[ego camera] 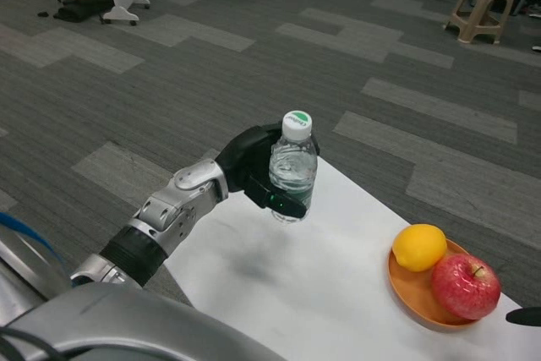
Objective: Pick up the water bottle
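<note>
My left hand grips the water bottle around its body, fingers wrapped across the front, cap upright. The bottle appears lifted clear of the white table, over its far-left edge; the side grip keeps it vertical. My right hand barely shows at the near-right edge; I cannot tell its state. An orange plate near that edge carries a lemon and an apple.

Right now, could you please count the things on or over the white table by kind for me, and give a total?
Bottles: 1, the water bottle, held by the left robot hand
Plates: 1, the orange plate
Fruit: 2, a lemon and a red apple, both on the plate
Total: 4
</note>
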{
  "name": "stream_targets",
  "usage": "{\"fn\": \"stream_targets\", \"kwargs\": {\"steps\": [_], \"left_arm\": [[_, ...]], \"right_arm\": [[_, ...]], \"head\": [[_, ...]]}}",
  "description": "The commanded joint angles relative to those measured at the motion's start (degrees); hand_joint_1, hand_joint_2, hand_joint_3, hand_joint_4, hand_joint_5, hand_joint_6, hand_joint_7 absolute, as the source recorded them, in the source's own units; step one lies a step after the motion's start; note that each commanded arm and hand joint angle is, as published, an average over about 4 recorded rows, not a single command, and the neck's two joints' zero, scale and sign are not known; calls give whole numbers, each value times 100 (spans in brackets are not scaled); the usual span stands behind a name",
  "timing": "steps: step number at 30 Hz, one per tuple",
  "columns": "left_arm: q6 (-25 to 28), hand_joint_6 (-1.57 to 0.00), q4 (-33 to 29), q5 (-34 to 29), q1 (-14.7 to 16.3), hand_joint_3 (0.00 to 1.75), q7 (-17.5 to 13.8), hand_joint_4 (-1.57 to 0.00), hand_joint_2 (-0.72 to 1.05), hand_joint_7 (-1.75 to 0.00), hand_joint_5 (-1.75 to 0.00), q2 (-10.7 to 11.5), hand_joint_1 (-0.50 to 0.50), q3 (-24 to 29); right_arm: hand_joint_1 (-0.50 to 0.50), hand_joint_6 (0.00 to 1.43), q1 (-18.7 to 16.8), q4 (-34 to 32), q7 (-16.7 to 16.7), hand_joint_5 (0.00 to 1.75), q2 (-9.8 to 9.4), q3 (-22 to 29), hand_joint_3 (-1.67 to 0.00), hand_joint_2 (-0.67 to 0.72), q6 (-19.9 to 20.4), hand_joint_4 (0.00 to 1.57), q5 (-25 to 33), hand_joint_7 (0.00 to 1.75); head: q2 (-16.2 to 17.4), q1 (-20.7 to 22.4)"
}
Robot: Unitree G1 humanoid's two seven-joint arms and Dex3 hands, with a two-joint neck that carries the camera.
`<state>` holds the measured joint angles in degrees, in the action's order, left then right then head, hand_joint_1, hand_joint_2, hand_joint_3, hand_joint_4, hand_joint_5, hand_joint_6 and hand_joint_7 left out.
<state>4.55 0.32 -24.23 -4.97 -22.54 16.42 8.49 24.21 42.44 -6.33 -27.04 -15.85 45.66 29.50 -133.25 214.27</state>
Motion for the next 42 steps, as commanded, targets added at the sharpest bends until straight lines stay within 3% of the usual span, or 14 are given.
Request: {"fn": "stream_targets", "kwargs": {"steps": [1,5,17,33,42], "left_arm": [[187,-86,-67,6,-500,61,39,-79,16,-133,-175,116,50,-317],[205,-86,210,-8,-878,61,65,-79,21,-133,-175,151,50,-703],[205,-86,672,6,-1366,61,153,-82,21,-133,-175,85,50,-985],[125,-86,636,357,-1225,61,166,-82,25,-133,-175,-508,50,-479],[60,-86,584,520,-1214,70,164,-86,25,-133,-175,-640,50,-260]], "right_arm": [[-25,0,-48,-39,-18,0,15,17,0,50,9,0,47,7],[-25,0,-48,-65,-18,0,6,-5,0,53,13,0,47,7],[-28,0,-39,-219,-18,0,55,52,0,53,22,0,47,7],[-25,0,-39,-298,-18,0,151,113,0,47,22,0,47,7],[-25,0,-41,-327,-18,0,197,159,0,47,22,0,44,7]], "head": [[-167,-765],[-430,-1341],[-1105,-1842],[-1324,-1870],[-1207,-1857]]}}
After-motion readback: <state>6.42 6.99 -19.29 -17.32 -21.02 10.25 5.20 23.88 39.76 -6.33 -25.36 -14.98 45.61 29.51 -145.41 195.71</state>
